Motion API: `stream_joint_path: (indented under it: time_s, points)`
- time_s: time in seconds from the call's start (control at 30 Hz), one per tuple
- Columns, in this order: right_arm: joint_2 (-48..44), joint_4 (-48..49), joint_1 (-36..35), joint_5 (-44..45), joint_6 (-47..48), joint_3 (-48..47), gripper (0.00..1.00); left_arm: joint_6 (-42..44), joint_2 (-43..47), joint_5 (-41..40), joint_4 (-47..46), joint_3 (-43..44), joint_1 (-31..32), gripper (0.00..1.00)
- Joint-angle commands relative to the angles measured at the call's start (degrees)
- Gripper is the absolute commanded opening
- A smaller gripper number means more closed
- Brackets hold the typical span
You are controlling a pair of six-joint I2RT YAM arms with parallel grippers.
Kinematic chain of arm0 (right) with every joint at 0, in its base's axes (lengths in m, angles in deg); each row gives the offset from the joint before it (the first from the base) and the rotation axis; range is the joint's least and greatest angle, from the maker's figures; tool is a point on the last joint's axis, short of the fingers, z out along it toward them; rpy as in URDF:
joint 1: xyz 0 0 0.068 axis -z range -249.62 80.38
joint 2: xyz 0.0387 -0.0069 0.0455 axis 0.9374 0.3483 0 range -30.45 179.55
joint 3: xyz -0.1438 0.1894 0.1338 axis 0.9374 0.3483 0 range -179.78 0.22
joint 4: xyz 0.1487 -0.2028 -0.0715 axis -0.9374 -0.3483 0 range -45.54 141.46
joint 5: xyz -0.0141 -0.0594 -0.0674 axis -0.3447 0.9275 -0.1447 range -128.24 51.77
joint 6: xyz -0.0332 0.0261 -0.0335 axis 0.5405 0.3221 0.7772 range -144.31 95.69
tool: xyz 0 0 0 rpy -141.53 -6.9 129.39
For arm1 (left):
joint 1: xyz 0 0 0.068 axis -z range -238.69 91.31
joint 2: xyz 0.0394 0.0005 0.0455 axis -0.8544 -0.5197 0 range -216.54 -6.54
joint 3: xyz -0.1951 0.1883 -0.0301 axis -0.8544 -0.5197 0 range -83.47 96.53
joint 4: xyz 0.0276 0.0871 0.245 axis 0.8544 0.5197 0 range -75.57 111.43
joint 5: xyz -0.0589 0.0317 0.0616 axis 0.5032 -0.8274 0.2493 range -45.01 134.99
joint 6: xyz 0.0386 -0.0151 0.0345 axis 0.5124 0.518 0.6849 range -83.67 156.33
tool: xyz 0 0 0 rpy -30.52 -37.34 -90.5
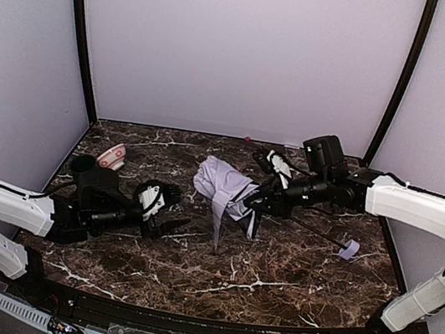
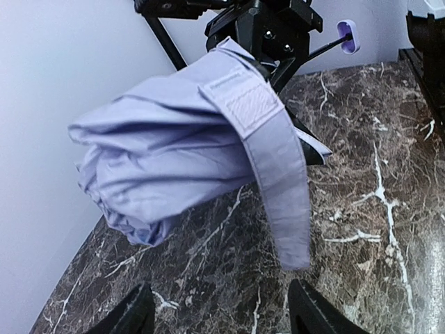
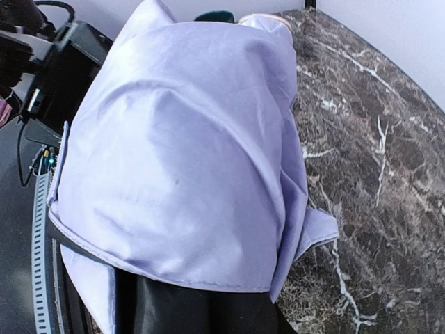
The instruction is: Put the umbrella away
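The umbrella (image 1: 224, 184) is folded into a pale lavender bundle at the table's middle, held clear of the marble. Its strap (image 1: 216, 224) hangs loose, and its thin black shaft runs right to the knob handle (image 1: 349, 251). My right gripper (image 1: 256, 198) is shut on the bundle's right end. In the right wrist view the canopy (image 3: 181, 153) covers the fingers. My left gripper (image 1: 166, 224) stands open just left of the strap, holding nothing. The left wrist view shows the canopy (image 2: 167, 153), the strap (image 2: 278, 181) and both fingertips (image 2: 132, 314) apart over bare marble.
A red-patterned bowl (image 1: 111, 156) lies at the back left of the marble table (image 1: 271, 285). A small pink object (image 1: 246, 139) sits by the back wall. Lavender walls close in the left, back and right sides.
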Motion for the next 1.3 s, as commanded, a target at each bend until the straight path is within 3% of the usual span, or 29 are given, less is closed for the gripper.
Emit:
stream_joint_path:
  time_s: [0.0,0.07,0.27,0.37,0.5,0.67,0.87,0.97,1.03,1.13,1.27]
  points:
    - [-4.67,-5.22,0.3,-3.76,3.23,-6.62,0.0,-5.86,2.39,9.76,-8.67,-0.91,-1.83,0.73]
    - [-5.94,-6.64,0.3,-5.11,3.87,-8.94,0.0,-6.4,0.41,14.87,-10.4,-0.3,-1.85,0.77]
    - [-7.65,-12.39,0.31,-5.07,5.81,-16.35,0.0,-13.27,-5.44,26.36,-24.21,-0.76,-1.78,0.77]
    - [-8.1,-14.44,0.3,-3.67,6.69,-19.04,0.0,-16.16,-7.27,32.38,-23.09,2.53,-1.77,0.77]
    - [-8.41,-16.63,0.31,-3.49,8.74,-21.68,0.0,-16.93,-8.5,32.16,-24.19,3.58,-1.77,0.77]
    - [-8.88,-17.63,0.3,-7.97,11.29,-24.13,0.0,-15.51,-12.56,25.35,-23.75,6.13,-1.84,0.77]
    - [-8.17,-19.98,0.31,-8.08,12.78,-28.29,0.0,-17.16,-19.47,32.06,-25.28,10.32,-1.77,0.76]
    - [-8.17,-19.99,0.29,-7.67,12.87,-28.22,0.0,-19.84,-20.62,37.26,-31.96,8.55,-1.77,0.68]
    - [-8.17,-19.86,0.3,-7.28,12.69,-27.8,0.0,-20.31,-21.03,39.65,-31.56,9.12,-1.77,0.67]
    - [-8.39,-20.54,0.3,-6.44,13.4,-27.16,0.0,-16.93,-18.94,35.23,-25.69,9.29,-1.7,0.68]
    - [-8.73,-23.53,0.3,-7.04,16.06,-25.58,0.0,-5.68,-9.66,22.11,-18.99,4.38,-1.75,0.75]
